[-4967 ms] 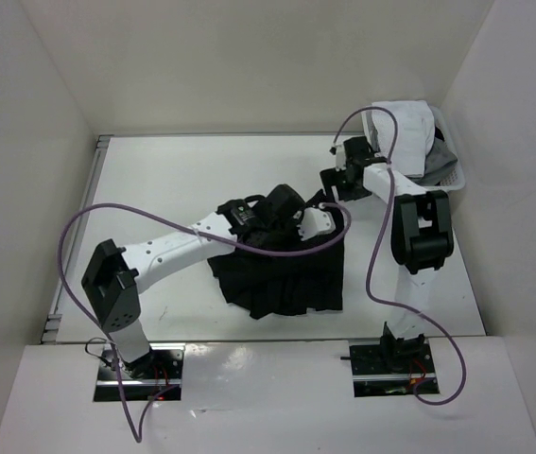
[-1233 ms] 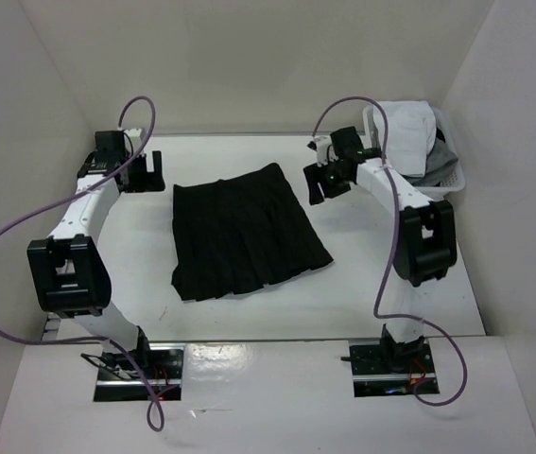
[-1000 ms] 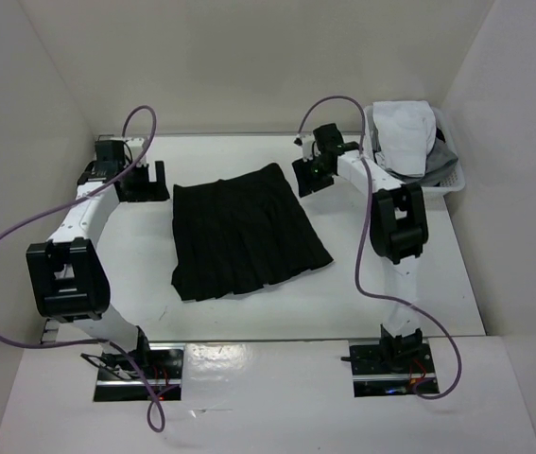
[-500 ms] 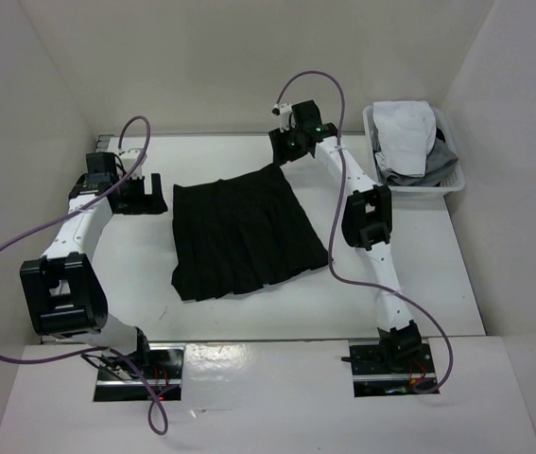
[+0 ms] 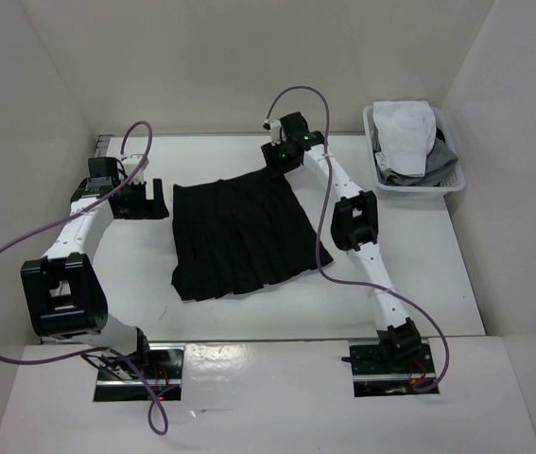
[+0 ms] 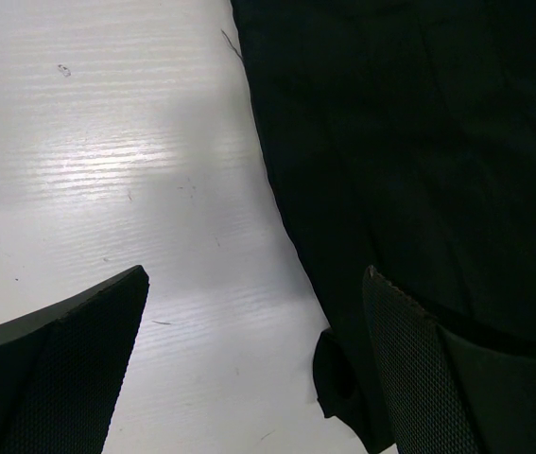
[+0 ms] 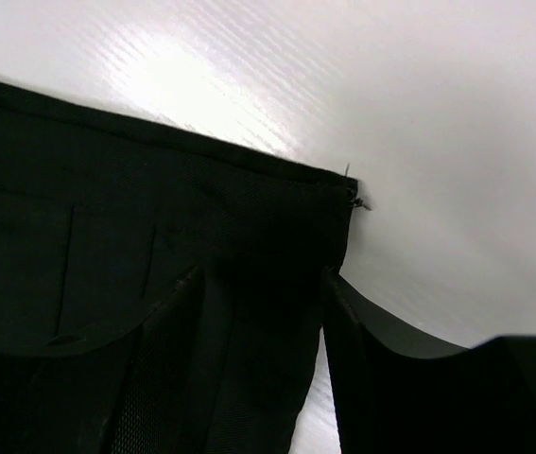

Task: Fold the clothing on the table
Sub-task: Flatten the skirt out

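One skirt, one basket, two arms.

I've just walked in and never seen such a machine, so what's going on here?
A black pleated skirt lies spread flat on the large white table, not yet folded. The robot's left gripper hangs with jaws wide open above bare table, just outside the skirt's left edge near its far corner. The right gripper is over the far right corner of the waistband, jaws apart, gripping nothing. It looks set to lift both corners for a first fold.
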Tool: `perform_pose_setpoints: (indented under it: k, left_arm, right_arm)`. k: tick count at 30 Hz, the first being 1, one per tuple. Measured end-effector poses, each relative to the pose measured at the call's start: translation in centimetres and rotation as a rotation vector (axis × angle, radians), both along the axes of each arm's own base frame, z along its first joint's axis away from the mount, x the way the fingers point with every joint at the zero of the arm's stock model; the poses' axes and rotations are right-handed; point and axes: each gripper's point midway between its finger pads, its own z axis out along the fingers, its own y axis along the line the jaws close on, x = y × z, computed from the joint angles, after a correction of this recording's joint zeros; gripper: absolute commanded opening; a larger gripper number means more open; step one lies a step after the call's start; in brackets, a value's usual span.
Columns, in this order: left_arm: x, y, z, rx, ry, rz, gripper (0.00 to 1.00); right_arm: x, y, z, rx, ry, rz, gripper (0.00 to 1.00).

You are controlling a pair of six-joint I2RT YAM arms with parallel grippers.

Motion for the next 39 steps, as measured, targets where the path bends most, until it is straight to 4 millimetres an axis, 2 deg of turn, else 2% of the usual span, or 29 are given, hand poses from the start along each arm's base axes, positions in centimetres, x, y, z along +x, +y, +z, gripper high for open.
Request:
perform_pose_setpoints:
  k: [13, 17, 21, 23, 26, 31, 33, 39]
  left_arm:
    - [-0.2, 0.0, -0.4, 0.0, 0.008, -0.003, 1.0]
    - [-0.3, -0.1, -0.5, 0.0, 0.01, -0.003, 1.0]
    - [-0.3, -0.1, -0.5, -0.004, 0.008, -0.007, 1.0]
    - [-0.3, -0.2, -0.5, -0.007, 0.008, -0.009, 1.0]
    - [-0.2, -0.2, -0.4, -0.008, 0.003, -0.01, 1.0]
    - [0.1, -0.5, -0.9, -0.014, 0.007, -0.02, 1.0]
    - [0.4, -0.7, -1.6, -0.018, 0.023, -0.024, 1.0]
    - [2.9, -3.0, -5.1, -0.034, 0.082, -0.077, 0.98]
  right_arm:
    - [1.4, -0.6, 2.2, -0.027, -0.071, -0.042, 0.57]
    - [1.6, -0.6, 1.2, -0.034, -0.066, -0.046, 0.57]
    - [1.3, -0.8, -1.2, -0.052, -0.026, -0.046, 0.54]
    - [1.4, -0.7, -1.1, -0.05, -0.032, -0.046, 0.53]
    - [1.5, -0.7, -0.8, -0.048, -0.037, -0.046, 0.47]
    - [1.3, -0.8, -1.5, -0.056, -0.026, -0.048, 0.23]
    - [1.3, -0.8, -1.4, -0.056, -0.024, -0.047, 0.2]
    - [1.2, -0.9, -1.2, -0.057, -0.021, -0.047, 0.0]
